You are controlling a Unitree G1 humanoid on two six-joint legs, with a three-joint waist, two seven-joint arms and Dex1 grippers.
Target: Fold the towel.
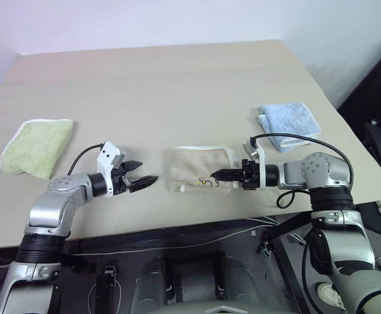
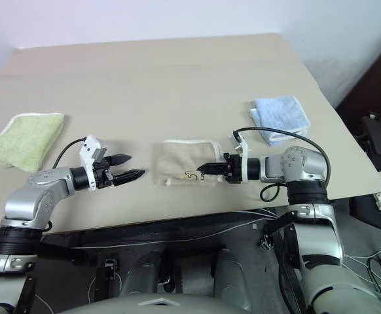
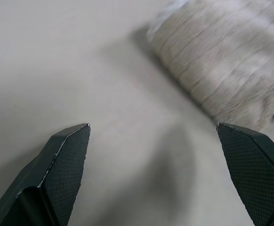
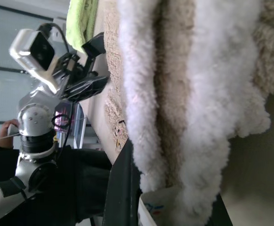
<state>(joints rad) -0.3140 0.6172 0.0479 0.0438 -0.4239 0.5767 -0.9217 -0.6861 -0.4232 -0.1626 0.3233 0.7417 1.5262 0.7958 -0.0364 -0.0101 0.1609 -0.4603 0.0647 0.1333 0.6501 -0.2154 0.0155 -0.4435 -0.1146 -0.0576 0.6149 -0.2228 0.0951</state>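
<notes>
Beige terry towel with white corded edging (image 1: 200,168) lies folded flat near the table's (image 1: 177,85) front edge; right gripper (image 1: 218,174) pinches its near right edge for folding, left gripper (image 1: 143,172) waits spread beside.

Count on the worktop (image 1: 177,78) | beige towel (image 1: 194,167): one | green towel (image 1: 36,144): one | blue towel (image 1: 287,124): one | cloths: three | tools: two, left tool (image 1: 146,178), right tool (image 1: 218,174)

Beige towel (image 1: 200,168) with white corded edging, folded, lying flat near table's front edge
</notes>
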